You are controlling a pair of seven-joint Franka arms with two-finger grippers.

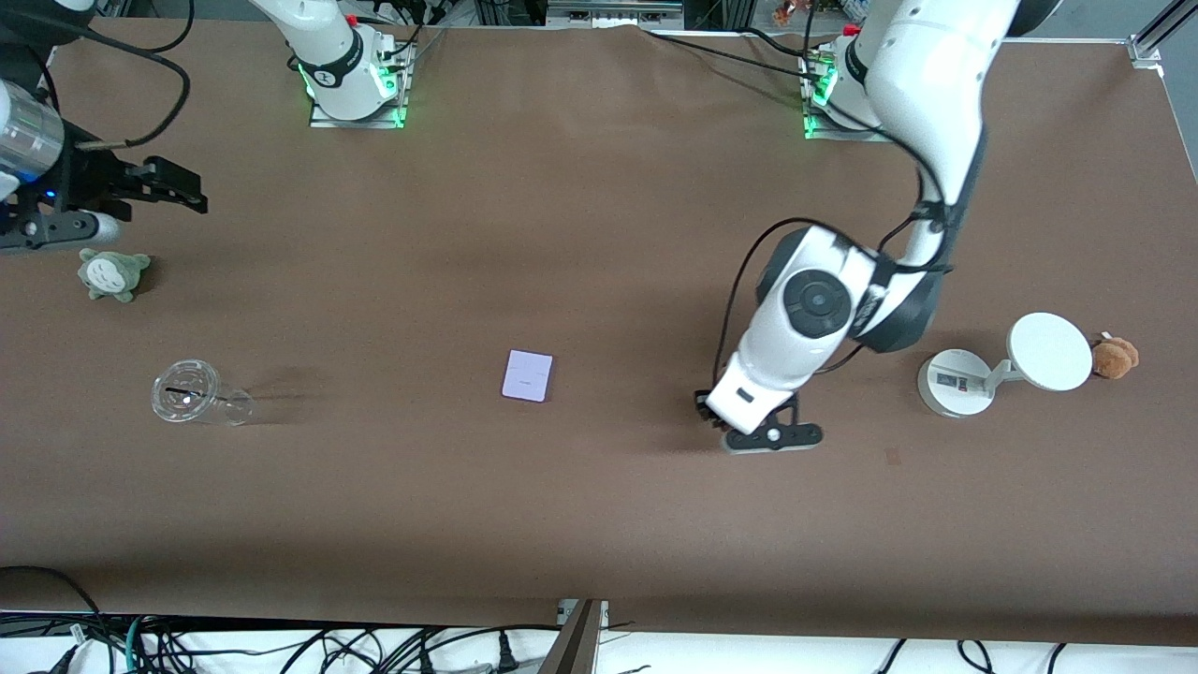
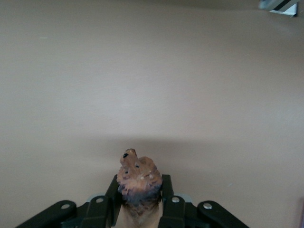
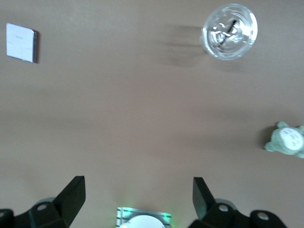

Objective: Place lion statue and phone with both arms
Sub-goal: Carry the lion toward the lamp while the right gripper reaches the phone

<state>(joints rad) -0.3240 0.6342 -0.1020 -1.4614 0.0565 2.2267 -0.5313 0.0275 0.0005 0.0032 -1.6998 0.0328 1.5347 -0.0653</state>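
Observation:
The lion statue [image 2: 137, 176], a small brown figurine with a darker mane, is clamped between my left gripper's fingers [image 2: 140, 185]. In the front view the left gripper [image 1: 772, 435] is low over the table, toward the left arm's end, and its hand hides the statue. The phone [image 1: 527, 375], a flat pale lavender slab, lies face up at mid-table. It also shows in the right wrist view [image 3: 20, 42]. My right gripper [image 1: 187, 187] is open and empty, raised over the right arm's end of the table, its fingers wide apart in its wrist view [image 3: 137, 183].
A clear plastic cup [image 1: 199, 396] stands upright toward the right arm's end. A grey-green plush [image 1: 112, 273] sits farther from the camera than the cup. A white stand with a disc [image 1: 1006, 365] and a brown plush [image 1: 1116, 357] are at the left arm's end.

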